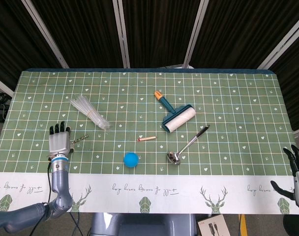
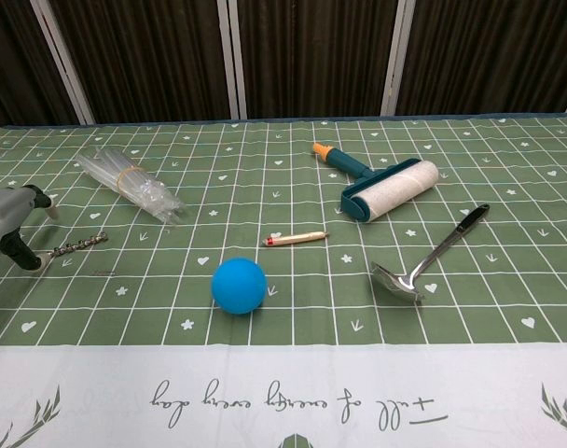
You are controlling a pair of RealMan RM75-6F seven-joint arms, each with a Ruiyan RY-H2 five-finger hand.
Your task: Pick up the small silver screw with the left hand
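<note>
The small silver screw lies flat on the green checked cloth at the left. My left hand hovers just left of it, fingers apart and holding nothing; in the chest view one dark fingertip comes close to the screw's near end. Whether it touches I cannot tell. My right hand shows at the lower right edge of the head view, off the table, fingers spread and empty.
A bundle of clear plastic tubes lies behind the screw. A blue ball, a small wooden stick, a metal spoon and a lint roller lie toward the middle. A white hem borders the near edge.
</note>
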